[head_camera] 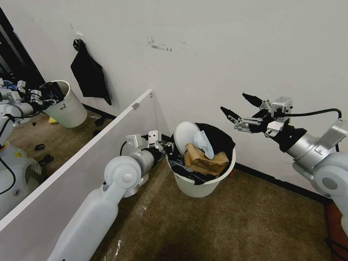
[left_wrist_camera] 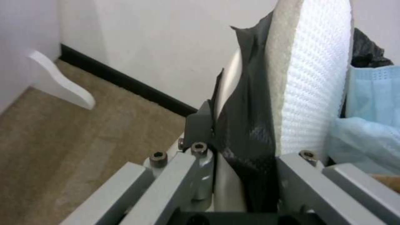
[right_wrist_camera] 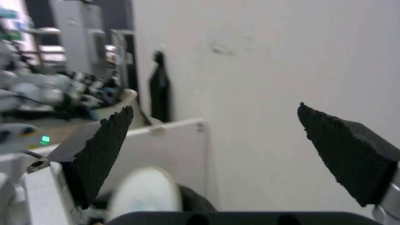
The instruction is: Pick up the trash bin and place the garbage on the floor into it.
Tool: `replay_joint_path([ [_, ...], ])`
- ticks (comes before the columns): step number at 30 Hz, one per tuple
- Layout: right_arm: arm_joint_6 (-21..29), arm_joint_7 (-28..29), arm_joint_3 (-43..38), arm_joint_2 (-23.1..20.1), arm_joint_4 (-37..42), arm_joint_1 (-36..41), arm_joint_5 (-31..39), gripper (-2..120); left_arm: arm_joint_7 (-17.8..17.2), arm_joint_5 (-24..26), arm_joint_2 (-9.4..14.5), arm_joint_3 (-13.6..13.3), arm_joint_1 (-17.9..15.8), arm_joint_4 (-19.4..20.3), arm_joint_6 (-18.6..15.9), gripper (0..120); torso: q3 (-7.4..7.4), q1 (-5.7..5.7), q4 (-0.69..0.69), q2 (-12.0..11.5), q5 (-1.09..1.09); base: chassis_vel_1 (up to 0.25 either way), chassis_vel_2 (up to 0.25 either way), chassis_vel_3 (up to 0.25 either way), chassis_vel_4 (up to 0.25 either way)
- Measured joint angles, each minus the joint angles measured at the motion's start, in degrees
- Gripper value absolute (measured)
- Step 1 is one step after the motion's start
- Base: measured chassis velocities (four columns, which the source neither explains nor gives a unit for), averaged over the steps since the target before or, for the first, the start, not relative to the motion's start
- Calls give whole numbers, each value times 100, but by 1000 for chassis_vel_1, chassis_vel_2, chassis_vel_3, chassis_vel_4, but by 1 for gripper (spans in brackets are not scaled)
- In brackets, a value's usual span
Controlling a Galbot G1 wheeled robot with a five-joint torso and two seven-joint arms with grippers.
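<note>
White plastic lined with a black bag, the bin (head_camera: 203, 183) is set on the carpet (head_camera: 246, 224) against the wall (head_camera: 217, 54), heaped with a slipper (head_camera: 184, 135), tan paper (head_camera: 204, 161) and a pale blue mask (head_camera: 203, 143). The load is judged top-heavy; the slipper could be spilled if the bin is tilted or the bag slides on the rim. The rim and bag are pinched between the nearly closed fingers of the left gripper (head_camera: 169, 148). The right gripper (head_camera: 242, 107) is held above, fingers spread wide, nothing held.
</note>
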State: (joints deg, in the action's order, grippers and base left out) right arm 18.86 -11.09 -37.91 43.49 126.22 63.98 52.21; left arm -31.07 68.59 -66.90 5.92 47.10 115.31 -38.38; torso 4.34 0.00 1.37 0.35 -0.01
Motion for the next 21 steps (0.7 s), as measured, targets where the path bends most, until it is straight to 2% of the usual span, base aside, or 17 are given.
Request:
replay_joint_path([
  [4, 96, 254, -4, 34, -44, 59, -73, 100, -16, -14, 36, 89, 34, 38, 11, 4, 0, 0, -1, 0, 1, 0, 0, 0, 0],
  [6, 266, 880, 67, 122, -147, 198, -228, 100, -43, -63, 116, 222, 76, 123, 31, 4, 0, 0, 0, 0, 1, 0, 0, 0, 0],
  [15, 211, 1400, 232, 331, -480, 452, -682, 100, -11, -425, 168, 476, 227, 276, 118, 4, 0, 0, 0, 0, 0, 0, 0, 0, 0],
  [21, 0, 1475, 301, 439, -704, 583, -1108, 100, 90, -704, 216, 605, 326, 303, 150, 4, 0, 0, 0, 0, 0, 0, 0, 0, 0],
])
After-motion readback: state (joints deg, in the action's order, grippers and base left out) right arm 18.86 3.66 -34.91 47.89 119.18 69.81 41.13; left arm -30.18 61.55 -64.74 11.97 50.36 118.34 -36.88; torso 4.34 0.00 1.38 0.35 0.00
